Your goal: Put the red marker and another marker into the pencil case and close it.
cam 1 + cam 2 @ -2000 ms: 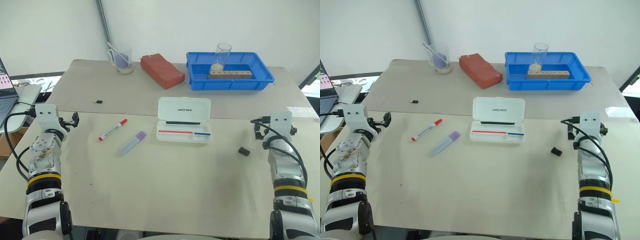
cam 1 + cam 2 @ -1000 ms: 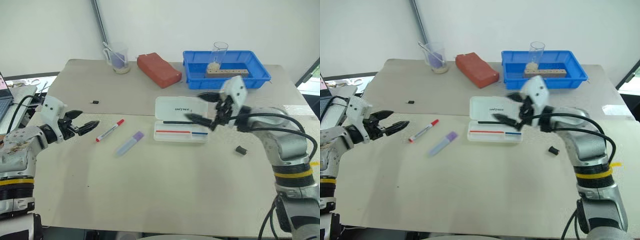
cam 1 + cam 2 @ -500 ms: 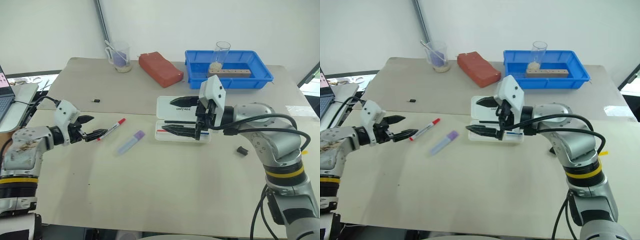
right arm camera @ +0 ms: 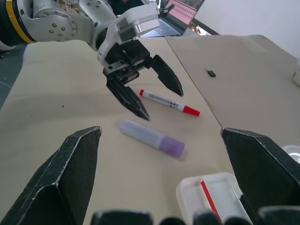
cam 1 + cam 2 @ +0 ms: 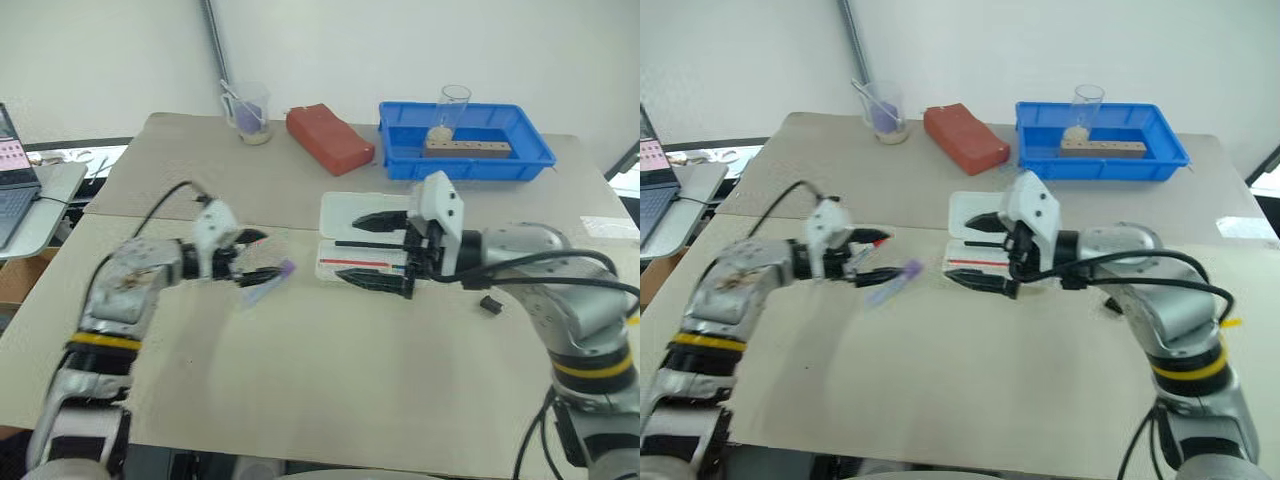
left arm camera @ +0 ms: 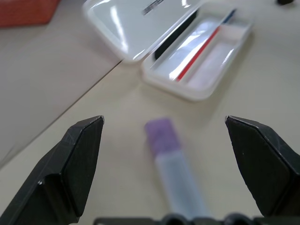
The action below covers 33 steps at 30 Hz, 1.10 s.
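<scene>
Left gripper [image 4: 140, 96], fingers spread and empty, hovers over the lilac highlighter [image 4: 151, 138] lying on the desk [image 5: 330, 380], apparently lining up a grasp. Red marker [image 4: 169, 102] lies just beyond. Right gripper [image 5: 383, 250], wide and empty, hangs above the open pencil case [image 6: 187, 56].
</scene>
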Each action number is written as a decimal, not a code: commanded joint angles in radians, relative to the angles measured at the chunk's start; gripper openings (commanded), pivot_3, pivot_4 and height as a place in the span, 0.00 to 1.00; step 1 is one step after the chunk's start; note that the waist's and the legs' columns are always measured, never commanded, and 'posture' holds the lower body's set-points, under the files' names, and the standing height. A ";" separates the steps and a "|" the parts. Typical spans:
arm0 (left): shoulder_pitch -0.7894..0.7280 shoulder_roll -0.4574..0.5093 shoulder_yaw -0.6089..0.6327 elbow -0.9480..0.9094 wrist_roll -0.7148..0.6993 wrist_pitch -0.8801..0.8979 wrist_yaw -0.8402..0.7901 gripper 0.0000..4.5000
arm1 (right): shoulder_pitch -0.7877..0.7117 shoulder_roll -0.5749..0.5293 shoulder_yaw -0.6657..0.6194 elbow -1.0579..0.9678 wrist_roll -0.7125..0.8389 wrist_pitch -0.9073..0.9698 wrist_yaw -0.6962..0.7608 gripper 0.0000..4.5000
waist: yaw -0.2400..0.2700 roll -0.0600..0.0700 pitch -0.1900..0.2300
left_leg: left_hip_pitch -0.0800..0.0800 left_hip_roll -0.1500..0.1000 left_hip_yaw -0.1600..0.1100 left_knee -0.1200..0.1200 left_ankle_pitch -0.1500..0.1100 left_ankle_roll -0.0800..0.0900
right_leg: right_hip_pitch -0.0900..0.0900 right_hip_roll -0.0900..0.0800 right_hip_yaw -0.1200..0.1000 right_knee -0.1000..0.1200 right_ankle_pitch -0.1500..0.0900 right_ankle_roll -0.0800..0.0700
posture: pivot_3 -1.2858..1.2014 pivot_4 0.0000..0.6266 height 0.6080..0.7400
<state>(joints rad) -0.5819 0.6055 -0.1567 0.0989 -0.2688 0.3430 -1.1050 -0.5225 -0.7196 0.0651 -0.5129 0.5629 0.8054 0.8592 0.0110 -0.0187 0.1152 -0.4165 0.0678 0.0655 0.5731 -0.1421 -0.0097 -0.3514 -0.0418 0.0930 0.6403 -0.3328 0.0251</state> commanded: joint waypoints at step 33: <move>-0.020 -0.182 -0.267 0.064 0.275 -0.181 -0.212 0.01 | 0.379 -0.162 -0.234 -0.286 0.116 0.148 -0.181 1.00 | -0.028 0.007 -0.004 | -0.006 -0.001 -0.024 0.003 0.000 0.001 | 0.001 0.017 0.006 0.001 0.000 0.000 | 0.52 0.24 1.00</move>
<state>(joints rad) -0.6288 0.4031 -0.4165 0.2880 0.0203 0.1098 -1.3147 -0.1426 -0.8665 -0.1464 -0.7770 0.6707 0.9871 0.6573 -0.0171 -0.0120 0.1108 -0.4217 0.0670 0.0413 0.5761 -0.1419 -0.0088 -0.3496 -0.0251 0.0990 0.6414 -0.3324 0.0254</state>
